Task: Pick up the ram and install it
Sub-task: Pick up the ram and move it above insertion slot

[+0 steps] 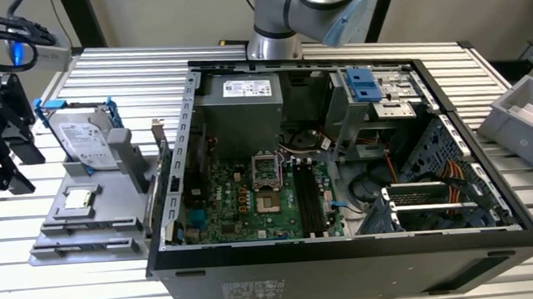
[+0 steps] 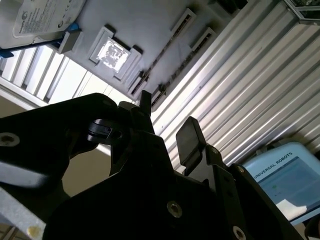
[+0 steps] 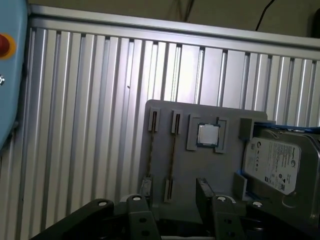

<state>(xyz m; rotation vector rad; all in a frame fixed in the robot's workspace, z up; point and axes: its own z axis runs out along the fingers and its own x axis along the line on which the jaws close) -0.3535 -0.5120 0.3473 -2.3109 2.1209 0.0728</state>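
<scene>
The gripper (image 3: 172,202) hangs over the grey holder (image 3: 200,165) with its jaws spread and nothing between them. The ram (image 3: 171,155) stands in a holder slot straight ahead of the jaw gap, seen edge-on as a thin brownish strip. The processor chip (image 3: 207,134) lies just beyond it, and the hard drive (image 3: 275,165) sits out past one finger.

Holder (image 1: 113,221) sits on table (image 1: 71,286), at exterior view's left of case (image 1: 348,269). Drive (image 1: 85,143) stands upright at holder's far end, the tall obstacle there. Chip (image 1: 78,198) lies flat and low. Gripper (image 3: 171,192) hangs over holder's two long slots (image 3: 172,150), fingers apart, only air between. Case is open on top and its walls ring the board (image 1: 242,206). Power supply (image 1: 245,105) and drive cage (image 1: 374,94) crowd the far side, cables (image 1: 435,177) the right. Memory slots (image 1: 308,195) lie open from above.
</scene>
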